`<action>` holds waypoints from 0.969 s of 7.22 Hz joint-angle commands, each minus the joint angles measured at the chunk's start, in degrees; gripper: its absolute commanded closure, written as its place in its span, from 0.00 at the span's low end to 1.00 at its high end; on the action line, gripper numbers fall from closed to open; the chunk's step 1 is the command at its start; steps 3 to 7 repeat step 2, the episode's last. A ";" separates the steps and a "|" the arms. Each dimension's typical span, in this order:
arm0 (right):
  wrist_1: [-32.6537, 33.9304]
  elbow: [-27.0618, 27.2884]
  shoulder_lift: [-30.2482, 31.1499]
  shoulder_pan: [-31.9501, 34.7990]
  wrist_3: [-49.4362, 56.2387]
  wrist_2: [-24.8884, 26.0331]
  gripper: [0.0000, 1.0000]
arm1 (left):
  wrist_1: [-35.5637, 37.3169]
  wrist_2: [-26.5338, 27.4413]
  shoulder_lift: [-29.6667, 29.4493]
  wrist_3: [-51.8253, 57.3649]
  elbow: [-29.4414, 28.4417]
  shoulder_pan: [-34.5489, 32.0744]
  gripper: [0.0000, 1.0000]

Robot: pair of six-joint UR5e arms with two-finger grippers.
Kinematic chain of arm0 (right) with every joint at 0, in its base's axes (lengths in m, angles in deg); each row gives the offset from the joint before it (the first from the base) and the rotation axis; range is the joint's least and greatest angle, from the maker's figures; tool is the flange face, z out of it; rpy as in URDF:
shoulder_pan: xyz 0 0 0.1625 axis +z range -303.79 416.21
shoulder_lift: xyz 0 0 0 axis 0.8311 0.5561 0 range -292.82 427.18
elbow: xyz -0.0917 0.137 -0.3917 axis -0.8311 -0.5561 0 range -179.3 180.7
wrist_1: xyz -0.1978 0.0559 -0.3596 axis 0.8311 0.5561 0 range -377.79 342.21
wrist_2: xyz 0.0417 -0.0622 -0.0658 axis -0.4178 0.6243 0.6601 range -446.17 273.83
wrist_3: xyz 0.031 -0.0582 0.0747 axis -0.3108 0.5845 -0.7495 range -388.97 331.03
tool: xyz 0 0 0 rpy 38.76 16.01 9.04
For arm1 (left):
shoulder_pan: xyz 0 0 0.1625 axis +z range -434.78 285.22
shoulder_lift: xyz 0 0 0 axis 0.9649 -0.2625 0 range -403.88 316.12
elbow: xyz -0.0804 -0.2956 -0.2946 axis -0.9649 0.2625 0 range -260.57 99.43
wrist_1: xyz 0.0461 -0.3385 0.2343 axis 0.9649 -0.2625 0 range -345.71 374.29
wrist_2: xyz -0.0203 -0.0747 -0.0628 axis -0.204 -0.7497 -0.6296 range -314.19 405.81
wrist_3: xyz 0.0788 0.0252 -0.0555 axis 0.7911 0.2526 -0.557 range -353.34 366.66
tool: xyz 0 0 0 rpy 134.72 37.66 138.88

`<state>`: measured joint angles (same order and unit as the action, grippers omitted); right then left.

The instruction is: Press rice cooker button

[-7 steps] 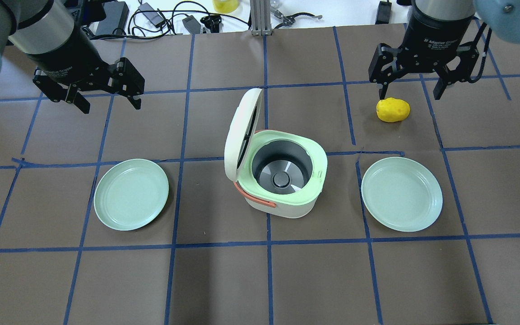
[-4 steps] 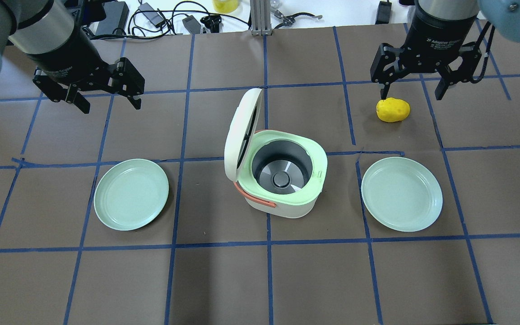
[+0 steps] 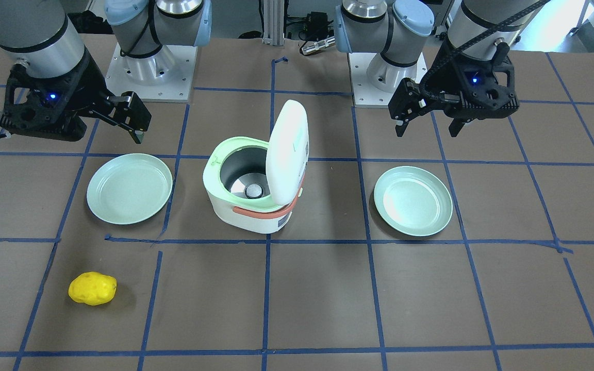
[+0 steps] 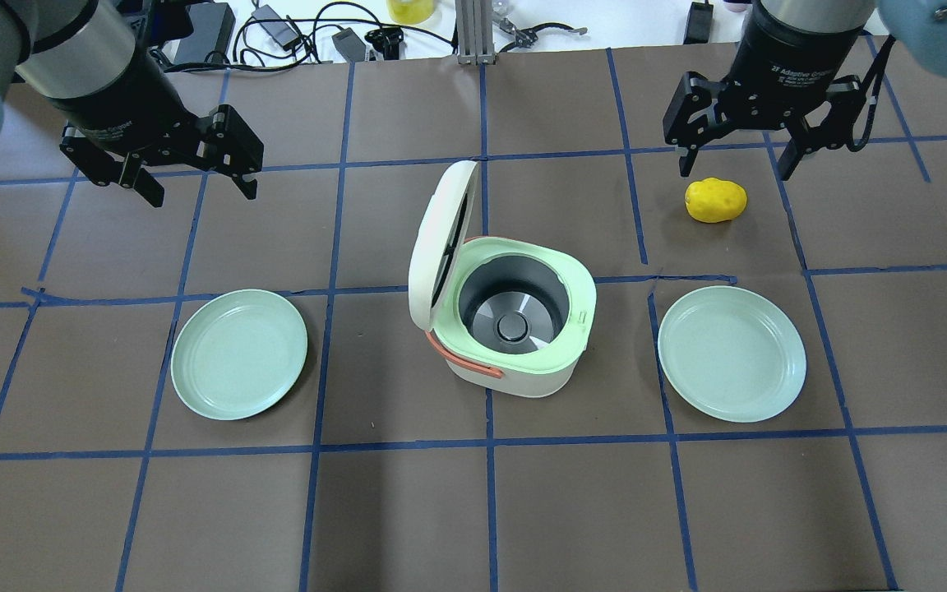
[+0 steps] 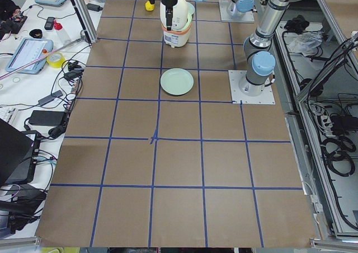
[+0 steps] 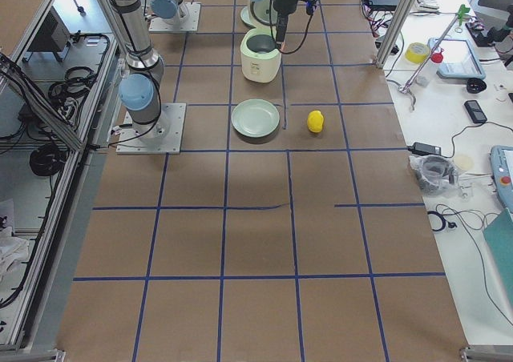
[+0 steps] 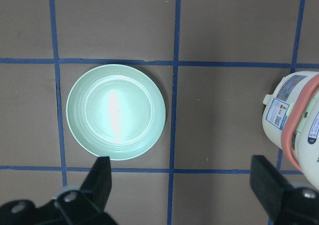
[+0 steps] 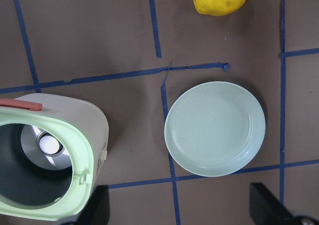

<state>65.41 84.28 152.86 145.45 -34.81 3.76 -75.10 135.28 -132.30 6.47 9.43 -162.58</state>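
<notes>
The white rice cooker (image 4: 523, 374) stands at the table's middle with its lid (image 4: 439, 238) swung up and open. It has a pale green rim, a coral handle band and an empty grey inner pot. It also shows in the front view (image 3: 248, 206), at the right edge of the left wrist view (image 7: 294, 120) and in the right wrist view (image 8: 55, 115). I cannot make out a button. My left gripper (image 4: 202, 193) is open and empty, far left of the cooker. My right gripper (image 4: 734, 171) is open and empty, far right, above a yellow potato-like thing (image 4: 716, 201).
A pale green plate (image 4: 239, 353) lies left of the cooker and a second one (image 4: 732, 353) lies right of it. Cables and gear lie beyond the far table edge. Blue tape lines grid the brown table top.
My right gripper has moved a little back and left, so its finger is off the yellow thing. The left arm, cooker and plates have not moved.
</notes>
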 commanded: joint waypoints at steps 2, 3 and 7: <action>-0.05 0.09 0.02 -0.03 0.13 -0.37 0.00 | 0.00 0.00 0.00 0.02 0.00 0.00 0.00; -0.05 0.09 0.02 -0.03 0.13 -0.37 0.00 | 0.00 0.00 0.00 0.02 0.00 0.00 0.00; -0.05 0.09 0.02 -0.03 0.13 -0.37 0.00 | 0.00 0.00 0.00 0.02 0.00 0.00 0.00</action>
